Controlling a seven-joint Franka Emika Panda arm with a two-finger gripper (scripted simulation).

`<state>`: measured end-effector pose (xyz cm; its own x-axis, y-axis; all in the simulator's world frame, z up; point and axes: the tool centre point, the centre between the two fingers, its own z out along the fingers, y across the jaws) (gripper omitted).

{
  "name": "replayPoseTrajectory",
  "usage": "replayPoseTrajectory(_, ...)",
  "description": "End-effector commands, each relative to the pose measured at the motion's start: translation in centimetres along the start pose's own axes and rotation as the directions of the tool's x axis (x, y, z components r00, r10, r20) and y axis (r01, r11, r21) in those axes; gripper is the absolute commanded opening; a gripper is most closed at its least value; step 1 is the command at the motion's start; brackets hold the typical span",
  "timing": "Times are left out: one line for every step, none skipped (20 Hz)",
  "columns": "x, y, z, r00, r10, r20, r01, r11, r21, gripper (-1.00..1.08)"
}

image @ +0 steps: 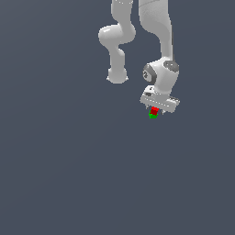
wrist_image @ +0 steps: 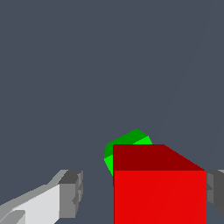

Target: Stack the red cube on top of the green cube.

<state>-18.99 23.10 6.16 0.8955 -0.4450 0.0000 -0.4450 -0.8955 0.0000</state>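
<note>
In the exterior view, the white Panda arm point(image: 158, 41) comes down from the top of the frame, a little right of centre, and ends in the tool point(image: 154, 111), which points down at the dark grey surface point(image: 69, 174). Just under the tool's pale crossbar sits the red cube point(image: 154, 110), with the green cube point(image: 153, 115) directly beneath it and touching it, so the two read as a small stack right of the frame's centre. Both are far smaller than the tool.

In the wrist view, the red cube point(wrist_image: 159, 192) fills the lower right of the frame, its darker face turned up toward the middle. The green cube point(wrist_image: 127, 142) peeks out behind it near the centre, mostly covered by the red one. One grey-padded finger point(wrist_image: 70, 194) stands at the lower left, clearly apart from the red cube with bare surface point(wrist_image: 109, 65) showing in the gap. The other finger point(wrist_image: 215, 192) sits at the right edge, just beside the cube's side. The tool is spread and pinches nothing.
</note>
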Motion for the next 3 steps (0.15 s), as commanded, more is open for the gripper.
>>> replayPoseTrajectory(0.00, -0.01, 0.00, 1.000, 0.000, 0.000, 0.000, 1.000, 0.000, 1.00)
replayPoseTrajectory(0.00, -0.01, 0.00, 1.000, 0.000, 0.000, 0.000, 1.000, 0.000, 1.00)
replayPoseTrajectory(0.00, -0.01, 0.00, 1.000, 0.000, 0.000, 0.000, 1.000, 0.000, 1.00)
